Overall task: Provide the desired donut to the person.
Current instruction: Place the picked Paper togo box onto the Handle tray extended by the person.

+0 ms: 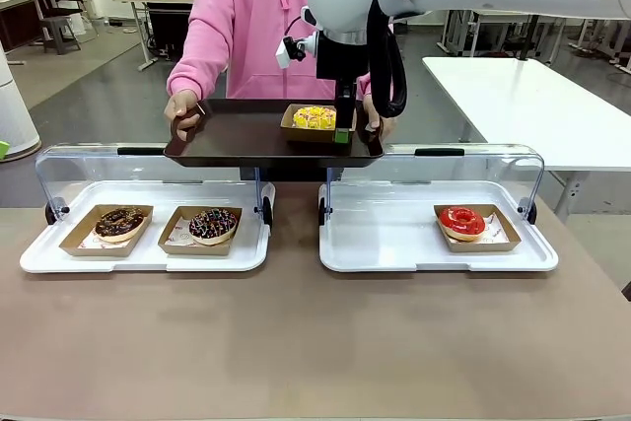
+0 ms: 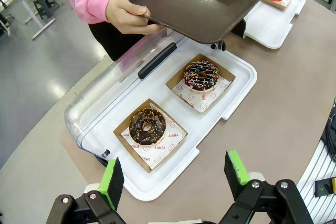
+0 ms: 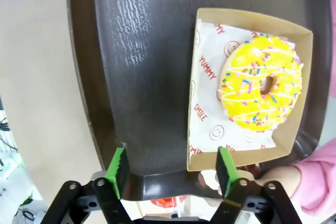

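Yellow-glazed sprinkled donut (image 3: 261, 83) sits in a brown cardboard boat (image 3: 247, 17) on a dark brown serving tray (image 3: 147, 77), held by the person in the pink hoodie (image 1: 246, 17) w/ both hands at the table's far side. Right gripper (image 3: 171, 156) over tray's rim, fingers spread, gripping nothing. Left gripper (image 2: 174, 161) also wide apart, empty, near a white display tray (image 2: 239, 90) w/ two choc-glazed donuts (image 2: 147, 126). Red-glazed donut (image 1: 461, 221) lies in the 2nd white tray (image 1: 394, 244).
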Robot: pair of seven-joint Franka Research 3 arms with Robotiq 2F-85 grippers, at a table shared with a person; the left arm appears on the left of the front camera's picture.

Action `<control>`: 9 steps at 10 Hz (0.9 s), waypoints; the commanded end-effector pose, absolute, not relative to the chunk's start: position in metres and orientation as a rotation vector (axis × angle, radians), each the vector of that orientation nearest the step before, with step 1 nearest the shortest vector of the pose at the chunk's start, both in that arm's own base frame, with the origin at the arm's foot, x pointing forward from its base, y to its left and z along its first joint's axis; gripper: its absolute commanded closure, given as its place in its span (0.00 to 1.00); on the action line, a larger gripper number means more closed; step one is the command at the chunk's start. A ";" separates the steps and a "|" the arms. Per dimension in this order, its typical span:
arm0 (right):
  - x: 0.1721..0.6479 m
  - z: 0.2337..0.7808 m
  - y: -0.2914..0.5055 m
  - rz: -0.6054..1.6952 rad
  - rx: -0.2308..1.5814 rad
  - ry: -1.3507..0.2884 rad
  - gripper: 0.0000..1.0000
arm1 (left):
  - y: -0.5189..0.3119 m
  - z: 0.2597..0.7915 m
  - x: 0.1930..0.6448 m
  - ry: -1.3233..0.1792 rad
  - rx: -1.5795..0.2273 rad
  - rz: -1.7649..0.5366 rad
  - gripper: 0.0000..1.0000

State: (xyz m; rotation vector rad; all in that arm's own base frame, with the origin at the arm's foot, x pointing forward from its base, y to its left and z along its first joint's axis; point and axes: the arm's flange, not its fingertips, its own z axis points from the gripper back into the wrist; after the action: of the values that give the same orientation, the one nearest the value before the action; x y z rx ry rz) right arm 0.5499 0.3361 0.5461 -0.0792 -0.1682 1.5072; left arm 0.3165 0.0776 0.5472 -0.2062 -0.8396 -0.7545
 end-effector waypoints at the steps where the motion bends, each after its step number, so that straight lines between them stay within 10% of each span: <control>1: 0.548 0.557 0.326 1.556 0.005 -0.171 0.00 | 0.079 0.547 0.317 -0.840 -0.213 -0.752 0.00; 9: 0.549 0.563 0.323 1.557 0.019 -0.187 0.00 | 0.079 0.547 0.317 -0.840 -0.213 -0.752 0.00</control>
State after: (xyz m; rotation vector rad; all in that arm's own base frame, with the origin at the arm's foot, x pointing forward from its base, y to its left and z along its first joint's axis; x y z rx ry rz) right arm 0.5481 0.3216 0.5673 0.0474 -0.1771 1.5554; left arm 0.3165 0.0776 0.5472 -0.2062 -0.8396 -0.7545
